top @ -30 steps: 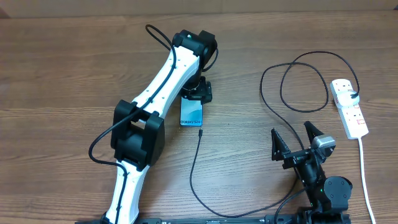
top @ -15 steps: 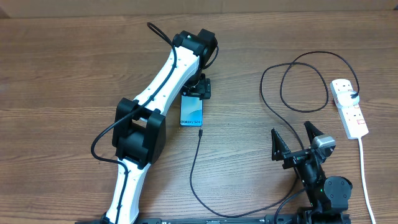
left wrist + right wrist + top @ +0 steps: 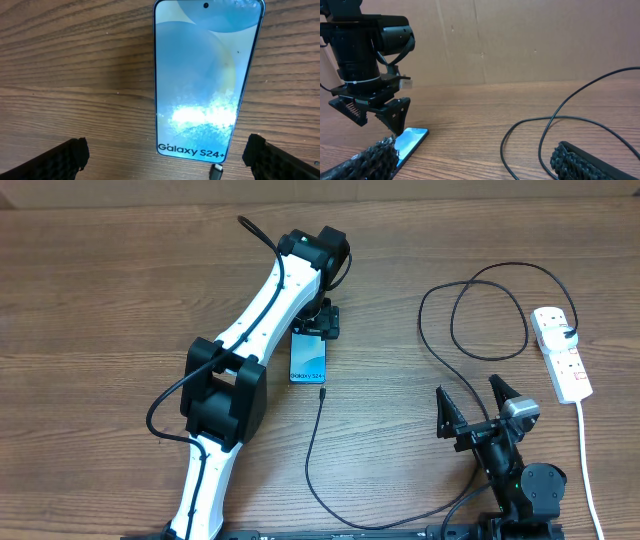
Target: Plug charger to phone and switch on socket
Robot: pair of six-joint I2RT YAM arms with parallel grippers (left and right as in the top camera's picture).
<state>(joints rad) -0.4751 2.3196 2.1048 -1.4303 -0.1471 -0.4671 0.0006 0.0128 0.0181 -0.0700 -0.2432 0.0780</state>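
The phone (image 3: 308,360) lies flat mid-table with its screen lit; in the left wrist view (image 3: 205,75) the "Galaxy S24+" text is at its near end. The charger's connector tip (image 3: 216,172) lies on the table just off that end, not inserted. It shows from overhead too (image 3: 323,392). The black cable (image 3: 312,460) runs toward the front edge, loops right and up to its black plug (image 3: 570,333) in the socket (image 3: 562,358). My left gripper (image 3: 165,161) is open and empty, hovering over the phone's far end (image 3: 318,322). My right gripper (image 3: 478,406) is open and empty near the front right.
The socket's thick white cord (image 3: 588,470) runs along the right edge toward the front. The charger cable forms loops (image 3: 470,310) between phone and socket. In the right wrist view the cable (image 3: 545,131) lies ahead of the fingers, and a cardboard wall (image 3: 520,40) backs the table.
My left gripper has shifted slightly toward the far side of the phone. The phone, cable and right arm have not moved.
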